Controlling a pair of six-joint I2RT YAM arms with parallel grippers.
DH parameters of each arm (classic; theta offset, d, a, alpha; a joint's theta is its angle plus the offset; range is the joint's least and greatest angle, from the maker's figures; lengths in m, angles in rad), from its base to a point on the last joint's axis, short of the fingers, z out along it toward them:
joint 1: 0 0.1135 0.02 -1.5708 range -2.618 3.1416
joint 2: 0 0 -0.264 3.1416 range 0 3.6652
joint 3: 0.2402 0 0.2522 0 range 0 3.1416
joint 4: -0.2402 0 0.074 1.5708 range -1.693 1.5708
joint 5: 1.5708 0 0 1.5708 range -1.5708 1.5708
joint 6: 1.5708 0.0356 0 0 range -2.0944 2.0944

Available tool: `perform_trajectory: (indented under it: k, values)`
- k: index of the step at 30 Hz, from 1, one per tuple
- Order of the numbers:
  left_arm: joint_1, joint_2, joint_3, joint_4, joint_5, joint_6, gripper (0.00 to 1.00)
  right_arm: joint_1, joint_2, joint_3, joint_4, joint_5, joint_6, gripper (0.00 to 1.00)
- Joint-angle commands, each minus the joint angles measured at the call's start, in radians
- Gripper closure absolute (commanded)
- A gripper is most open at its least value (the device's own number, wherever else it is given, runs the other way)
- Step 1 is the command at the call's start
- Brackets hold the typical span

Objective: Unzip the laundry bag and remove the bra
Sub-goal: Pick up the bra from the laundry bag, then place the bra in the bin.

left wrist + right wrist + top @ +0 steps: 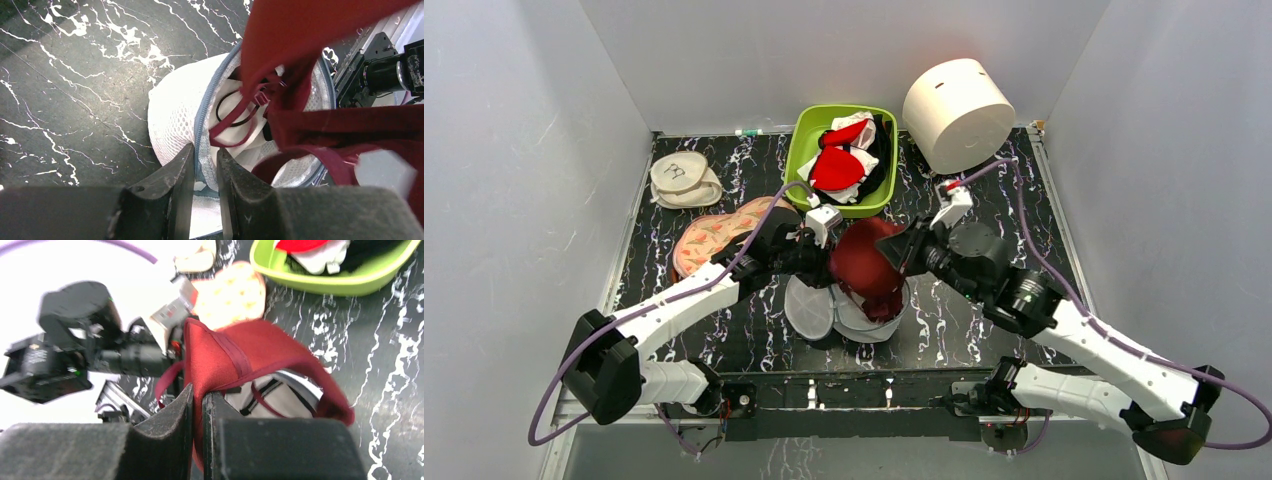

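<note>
Maroon fabric fills the middle of the scene: the bra (869, 262) hangs from the right hand (906, 250), lifted above the open laundry bag (876, 322), with part of it and its thin straps trailing down into the bag's mouth. In the right wrist view the right hand (197, 397) has its fingers pressed together on an edge of the bra (225, 355), the cloth pinched between them, and the white bag (285, 395) shows just below. The left hand (814, 252) reaches in from the other side; in the left wrist view its fingers (180, 172) sit close together, clamped on the grey-blue zip rim and mesh wall of the bag (172, 120), while the bra (320, 30) drapes overhead. The bag stands on the black marbled table (724, 335), its round lid (809, 308) flopped open to the left. Behind it are a green basin (802, 150) holding a red-and-white garment (836, 165), a big white cylinder (959, 115) and a peach floral pouch (714, 235).
</note>
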Motion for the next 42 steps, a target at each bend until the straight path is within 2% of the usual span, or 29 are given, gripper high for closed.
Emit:
perform_trajectory:
  k: [1,5,10,16,23,26,30,31,32,37,42]
  values:
    - [-0.004,-0.047,0.025,-0.008,-0.003,0.01,0.78,-0.004,-0.032,0.146,-0.012,0.103,-0.081,1.0]
    - [-0.005,-0.05,0.028,-0.014,-0.008,0.011,0.78,-0.004,-0.026,0.256,-0.08,0.177,-0.134,0.99]
    - [-0.005,-0.074,0.024,-0.012,-0.032,0.015,0.71,-0.004,-0.034,0.337,-0.094,0.252,-0.183,0.97]
    - [-0.005,-0.096,0.022,-0.012,-0.049,0.013,0.56,-0.004,-0.012,0.427,-0.011,0.304,-0.252,0.98]
    - [-0.005,-0.132,0.016,-0.023,-0.118,0.014,0.41,-0.004,0.097,0.555,0.061,0.402,-0.358,1.0]
    - [-0.005,-0.158,0.014,-0.035,-0.205,0.002,0.33,-0.005,0.143,0.591,0.113,0.442,-0.407,1.0]
    - [-0.002,-0.21,0.005,-0.054,-0.366,-0.025,0.17,-0.004,0.191,0.594,0.215,0.513,-0.454,1.0]
    - [0.0,-0.227,0.001,-0.054,-0.387,-0.028,0.07,-0.004,0.202,0.587,0.25,0.526,-0.466,1.0]
    - [0.003,-0.246,-0.003,-0.049,-0.395,-0.028,0.02,-0.004,0.215,0.582,0.281,0.536,-0.479,1.0]
    - [0.016,-0.348,-0.033,-0.017,-0.447,-0.027,0.02,-0.006,0.33,0.61,0.376,0.566,-0.526,0.98]
    - [0.028,-0.484,-0.065,-0.015,-0.633,-0.038,0.02,-0.039,0.492,0.722,0.361,0.486,-0.498,0.97]
